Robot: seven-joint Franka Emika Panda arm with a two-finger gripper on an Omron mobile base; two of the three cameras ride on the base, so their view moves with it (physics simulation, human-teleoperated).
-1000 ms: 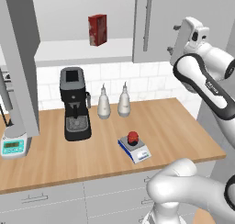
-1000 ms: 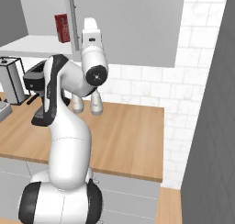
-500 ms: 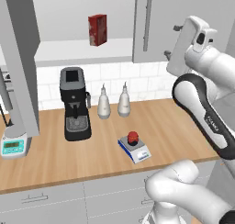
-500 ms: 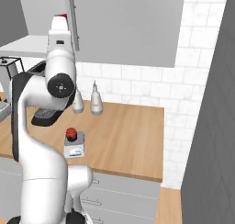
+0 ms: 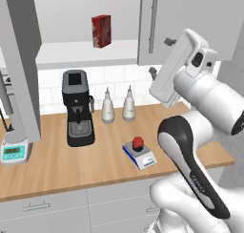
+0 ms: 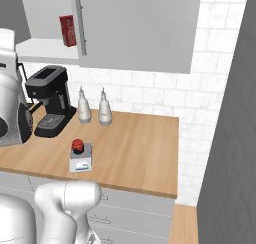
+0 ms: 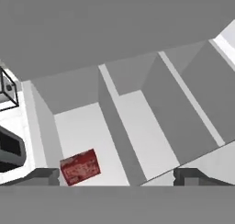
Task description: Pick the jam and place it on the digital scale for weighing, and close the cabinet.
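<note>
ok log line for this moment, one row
jam: on digital scale | cabinet: left door open, carton inside | pincer: open, empty, raised facing cabinet

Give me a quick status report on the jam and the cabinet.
Gripper open, empty, up near the cabinet. Jam sits on the digital scale. Left cabinet door open, red carton on shelf.

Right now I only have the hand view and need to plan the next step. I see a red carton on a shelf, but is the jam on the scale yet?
Observer: Yes, the jam sits on the scale, down on the counter.
Operator: Which cabinet door is open?
Observer: The left door is swung out; the right door is shut.
Operator: Where is my gripper?
Observer: The gripper, open, is up beside the right door's handle.
</note>
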